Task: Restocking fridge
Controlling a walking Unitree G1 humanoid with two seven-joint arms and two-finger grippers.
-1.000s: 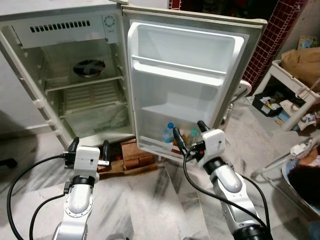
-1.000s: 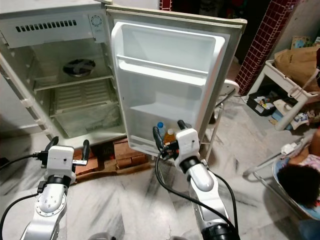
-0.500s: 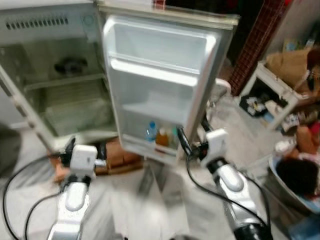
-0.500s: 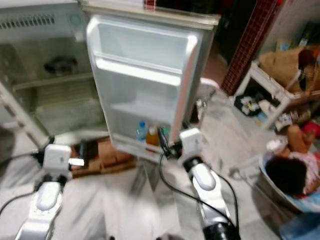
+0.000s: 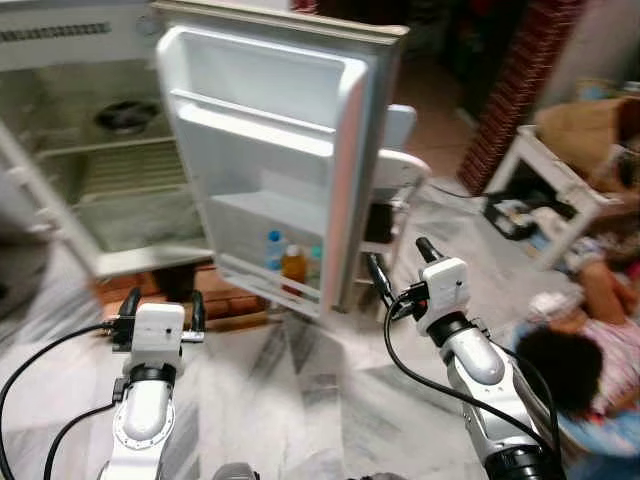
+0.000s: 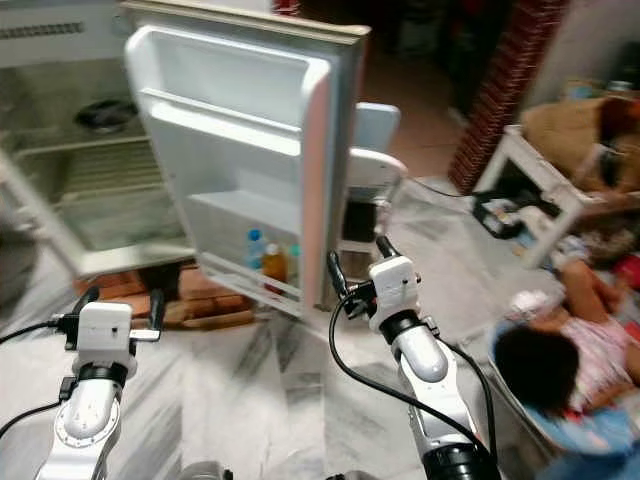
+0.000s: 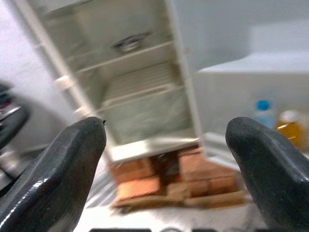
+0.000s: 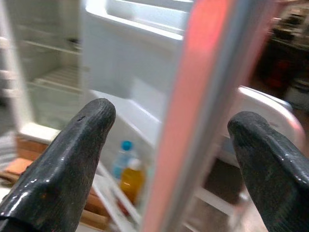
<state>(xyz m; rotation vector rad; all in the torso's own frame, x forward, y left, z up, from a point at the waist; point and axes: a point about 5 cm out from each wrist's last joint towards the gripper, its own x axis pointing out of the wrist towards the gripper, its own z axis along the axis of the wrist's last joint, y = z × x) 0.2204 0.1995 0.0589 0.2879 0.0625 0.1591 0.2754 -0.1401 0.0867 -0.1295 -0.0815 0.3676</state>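
Open fridge door [image 5: 270, 150] with bottles [image 5: 292, 264] (bottom rack), left gripper [image 5: 158, 306] and right gripper [image 5: 400, 265] both spread wide, empty

- I see the fridge [image 5: 90, 160] on my left, its door [image 5: 270, 150] swung open in front of me.
- Bottles [image 5: 292, 263] stand in the door's bottom shelf.
- Bricks [image 7: 159, 176] lie under the fridge.
- A person [image 5: 560, 365] is on my right.

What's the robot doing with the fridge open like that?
It's restocking the fridge, and right now both hands are empty. The left gripper and the right gripper are held open in front of it, above the marble floor. The fridge door stands wide open with a few bottles in its bottom rack. A person lies on a raised blue seat to the robot's right.
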